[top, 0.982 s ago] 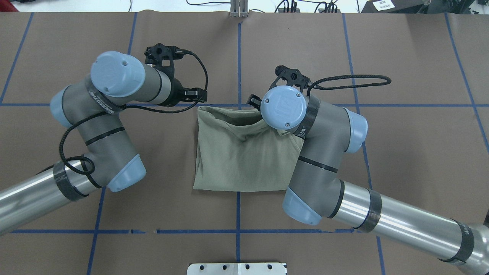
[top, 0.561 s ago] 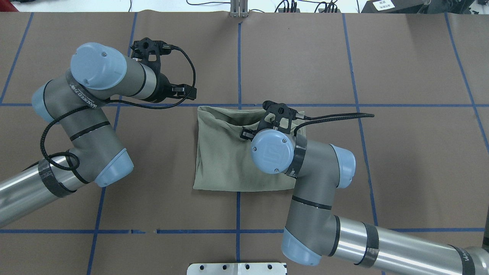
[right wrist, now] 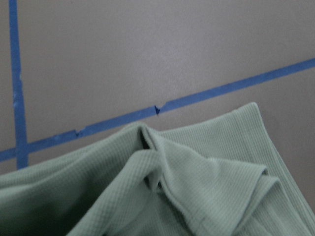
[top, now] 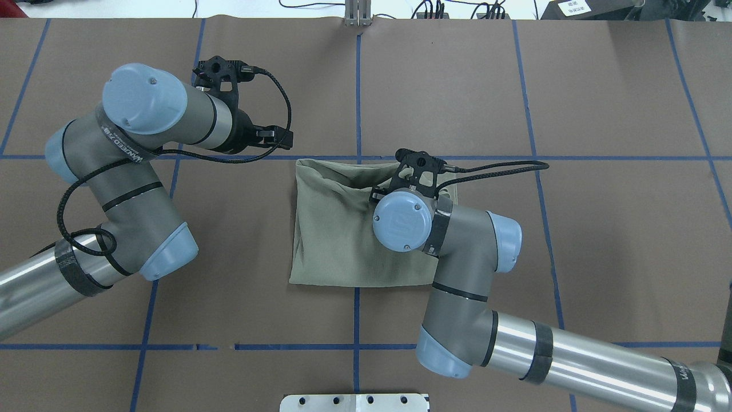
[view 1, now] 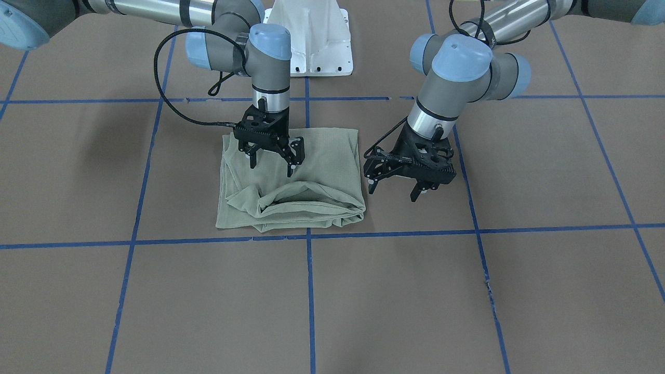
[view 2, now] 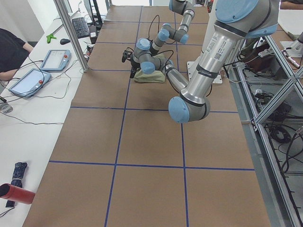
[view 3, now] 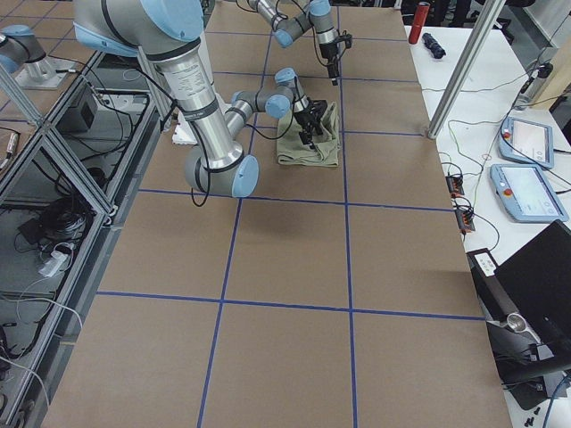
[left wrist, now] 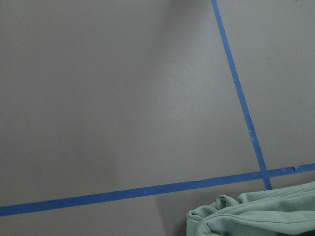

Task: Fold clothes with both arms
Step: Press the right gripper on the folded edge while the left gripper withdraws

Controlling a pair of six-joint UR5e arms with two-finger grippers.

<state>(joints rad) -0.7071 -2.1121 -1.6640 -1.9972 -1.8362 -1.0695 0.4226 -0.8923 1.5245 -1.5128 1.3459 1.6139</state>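
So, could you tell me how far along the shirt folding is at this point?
Done: the pale sage-green knit shirt lies folded into a compact rectangle. In hand: nothing is gripped; the black right gripper hovers open over it, and the left gripper is open beside it. Left: the shirt bulges loosely along its side farthest from the robot, so flattening or another fold probably remains.

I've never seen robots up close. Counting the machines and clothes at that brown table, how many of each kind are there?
Robot arms: 2, the left arm and the right arm
Green shirt: 1
Total: 3
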